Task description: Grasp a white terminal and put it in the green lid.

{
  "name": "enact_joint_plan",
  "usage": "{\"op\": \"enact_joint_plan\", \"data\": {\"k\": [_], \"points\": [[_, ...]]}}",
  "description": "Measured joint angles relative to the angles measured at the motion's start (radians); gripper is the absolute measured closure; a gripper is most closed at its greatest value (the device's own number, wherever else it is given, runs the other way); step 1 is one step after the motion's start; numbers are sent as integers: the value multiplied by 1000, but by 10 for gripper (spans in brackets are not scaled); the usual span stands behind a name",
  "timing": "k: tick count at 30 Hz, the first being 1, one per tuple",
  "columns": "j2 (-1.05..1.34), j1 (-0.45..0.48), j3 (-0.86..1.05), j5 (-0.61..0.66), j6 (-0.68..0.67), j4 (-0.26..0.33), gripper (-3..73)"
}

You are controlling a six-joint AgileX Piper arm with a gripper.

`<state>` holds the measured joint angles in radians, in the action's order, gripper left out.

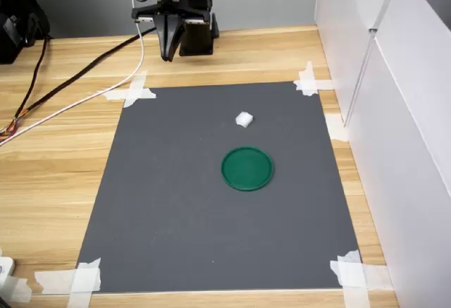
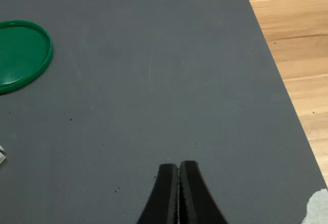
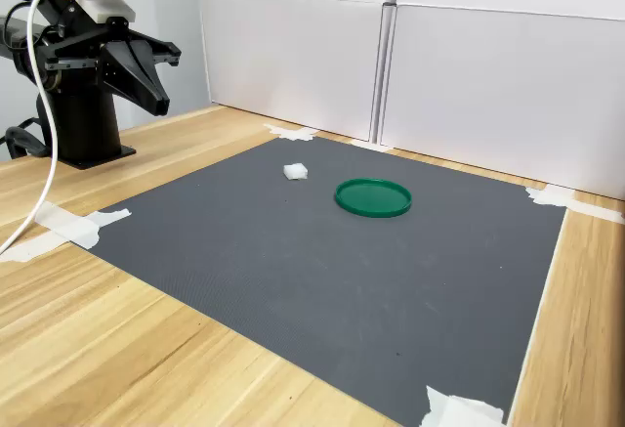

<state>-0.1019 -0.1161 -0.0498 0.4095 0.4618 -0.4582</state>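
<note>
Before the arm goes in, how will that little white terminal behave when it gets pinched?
The white terminal looks like small, blocky rigid plastic, so probably stiff and very light. Its squat shape should resist rolling, though a nudge may skid it across the gray mat. Being tiny, it could slip from the pincer if gripped off-center.

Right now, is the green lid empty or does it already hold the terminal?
Empty. In the first exterior view the green lid shows only bare green inside, and the white terminal lies apart from it on the grey mat.

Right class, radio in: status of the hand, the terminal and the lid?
Hand shut, empty, raised at mat's far edge. White terminal on grey mat, beside green lid, apart. Path clear.
</note>
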Motion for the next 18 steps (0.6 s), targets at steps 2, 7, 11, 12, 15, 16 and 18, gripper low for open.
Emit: {"op": "enact_joint_plan", "data": {"k": [2,7,11,12,15,16,18], "points": [[0,0,0,0,0,0,716],[0,0,0,0,0,0,716],[0,0,0,0,0,0,716],[0,0,0,0,0,0,716],[-1,0,-6,4,0,0,716],[-7,0,-15,13,0,0,716],[-27,0,-39,31,0,4,716]]}}
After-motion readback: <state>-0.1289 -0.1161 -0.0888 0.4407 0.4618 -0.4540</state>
